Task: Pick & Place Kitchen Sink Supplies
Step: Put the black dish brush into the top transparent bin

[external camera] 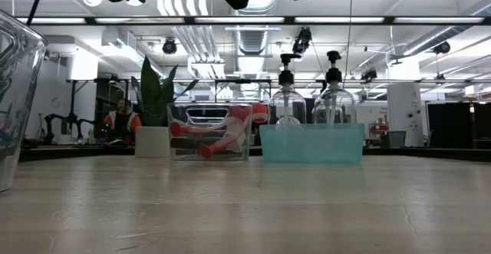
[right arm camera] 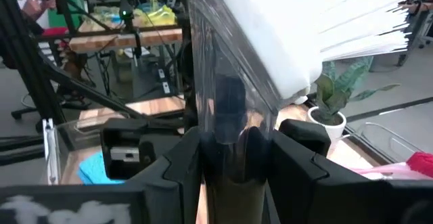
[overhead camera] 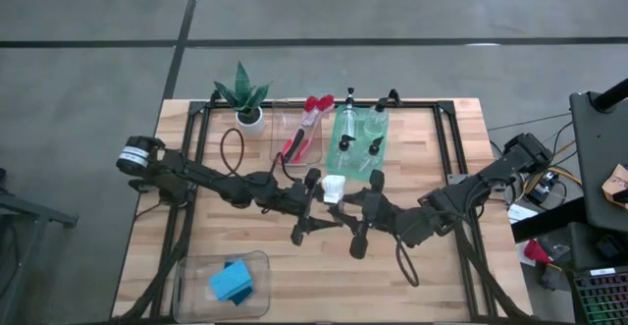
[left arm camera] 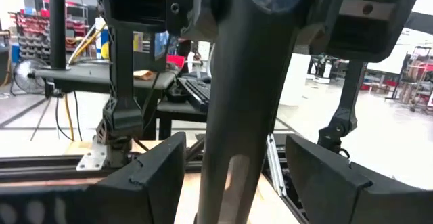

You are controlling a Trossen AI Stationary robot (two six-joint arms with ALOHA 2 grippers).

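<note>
A black dish brush with a white bristle head (overhead camera: 334,188) hangs in mid-air over the table's middle, and my right gripper (overhead camera: 347,207) is shut on it. My left gripper (overhead camera: 318,207) faces it from the table's left, open. Its two fingers stand on either side of the brush's dark handle (left arm camera: 250,82) with a gap showing on both sides. Red brushes lie in a clear bin (overhead camera: 299,134) at the far edge. Clear bottles with black tops stand in a green bin (overhead camera: 359,134) beside it. Blue sponges (overhead camera: 232,282) lie in a clear bin near the front left. My right gripper pinches the brush's dark handle (right arm camera: 229,116) between its two fingers (right arm camera: 183,156), a short way from the white bristle head (right arm camera: 291,41). The fingers come about level from the table's right and lie across the handle. The brush is lifted clear of the table.
A small potted plant (overhead camera: 245,104) stands at the far left, next to the brush bin. A black frame (overhead camera: 201,148) runs along the table's sides. Bare wood (overhead camera: 392,286) lies below and in front of both grippers.
</note>
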